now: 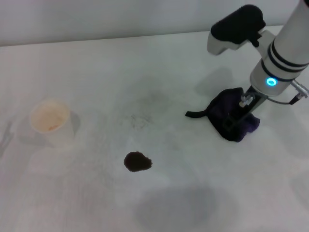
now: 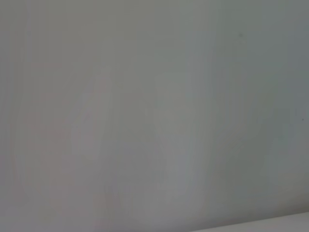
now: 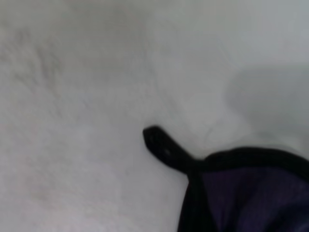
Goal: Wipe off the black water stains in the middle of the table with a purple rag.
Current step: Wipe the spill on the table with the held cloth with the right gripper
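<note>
The black water stain point(image 1: 137, 162) is a small dark oval blotch on the white table point(image 1: 120, 72), near the middle and toward the front. To its right and farther back, the purple rag point(image 1: 223, 107) sits bunched up on the table, its black strap tail point(image 1: 195, 114) pointing left. My right gripper point(image 1: 236, 118) comes down from the upper right and is part open at the rag's bunched middle. The right wrist view shows the rag point(image 3: 251, 198) and its strap point(image 3: 164, 147) resting on the tabletop. My left gripper is out of view, and its wrist view shows only a blank pale surface.
A white paper cup point(image 1: 50, 121) stands upright at the left of the table, well away from the stain. Faint grey scuff marks point(image 1: 140, 116) lie between the stain and the table's far edge.
</note>
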